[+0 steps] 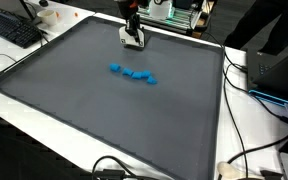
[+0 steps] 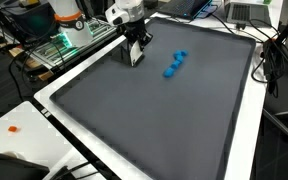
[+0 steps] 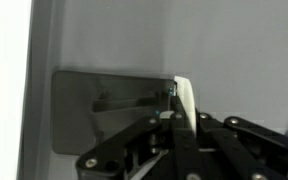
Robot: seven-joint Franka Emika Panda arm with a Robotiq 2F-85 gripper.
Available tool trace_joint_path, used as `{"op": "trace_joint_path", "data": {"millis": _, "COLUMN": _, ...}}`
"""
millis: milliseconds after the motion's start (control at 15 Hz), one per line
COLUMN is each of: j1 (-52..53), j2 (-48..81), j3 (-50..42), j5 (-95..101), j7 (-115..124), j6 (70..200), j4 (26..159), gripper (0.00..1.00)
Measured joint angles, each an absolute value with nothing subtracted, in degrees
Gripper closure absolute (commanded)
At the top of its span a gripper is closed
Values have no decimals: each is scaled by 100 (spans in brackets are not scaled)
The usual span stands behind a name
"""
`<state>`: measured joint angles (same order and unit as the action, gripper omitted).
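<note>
In an exterior view, a high camera looks across the dark mat [image 1: 84, 115] toward the gripper [image 1: 133, 42] at its far edge, from a moderate distance. In an exterior view from beside a corner, the mat [image 2: 154, 120] runs diagonally. Both exterior views share mat, gripper and blue blocks [image 1: 132, 74]. The wrist view looks closely past the fingers [image 3: 187, 100] onto the mat.

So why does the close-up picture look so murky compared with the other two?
Wrist view: the hand fills the bottom, blurred and dark, with a glossy, flat dark object on the grey mat. Both exterior views: sharper and evenly lit, with the blue blocks easy to see.
</note>
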<state>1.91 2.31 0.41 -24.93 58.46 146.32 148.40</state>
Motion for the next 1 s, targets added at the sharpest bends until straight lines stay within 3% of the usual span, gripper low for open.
{"op": "trace_joint_path", "data": {"millis": 1000, "j1": 208, "j2": 348, "j3": 100, "j5": -2529, "j7": 5879, "j6": 15089, "j4": 14970, "gripper": 99}}
